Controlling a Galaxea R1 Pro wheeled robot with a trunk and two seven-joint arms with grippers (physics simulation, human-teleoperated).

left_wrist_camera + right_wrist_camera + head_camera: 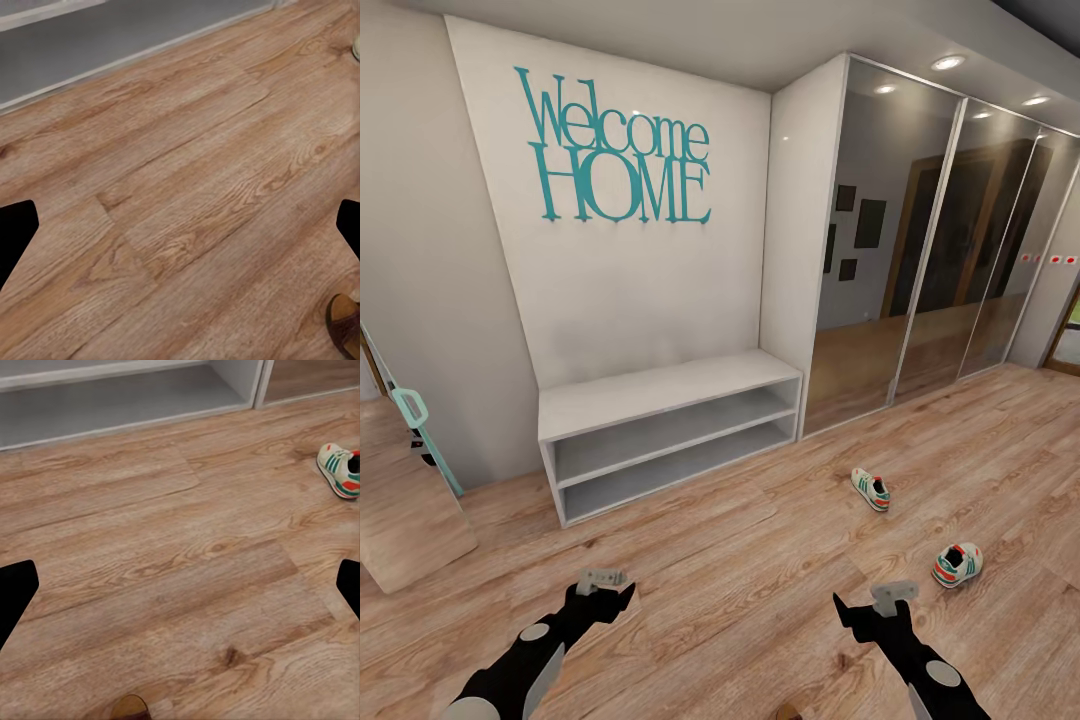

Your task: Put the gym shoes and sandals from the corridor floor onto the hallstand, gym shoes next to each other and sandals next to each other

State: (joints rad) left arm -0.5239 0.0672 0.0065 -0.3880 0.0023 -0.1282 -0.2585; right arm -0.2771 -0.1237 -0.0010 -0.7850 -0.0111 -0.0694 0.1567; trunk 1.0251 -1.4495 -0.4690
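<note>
Head view shows both arms held low over the corridor floor, neither carrying anything. The left gripper and right gripper both have their fingers spread wide, with bare planks between them in each wrist view.

Two gym shoes lie apart on the floor: one just beyond and to the outer side of the right gripper, the other farther ahead of it. A brown sandal shows in part close beside the left gripper. The second is not confirmed; a brown shape near the right gripper is too cropped to identify.

Ahead of the left gripper stands a grey two-slot bench under teal "Welcome HOME" lettering.

This bench is the required hallstand, the right unit for the shoes. The sandal lies so near the robot that a base move could push it.
</note>
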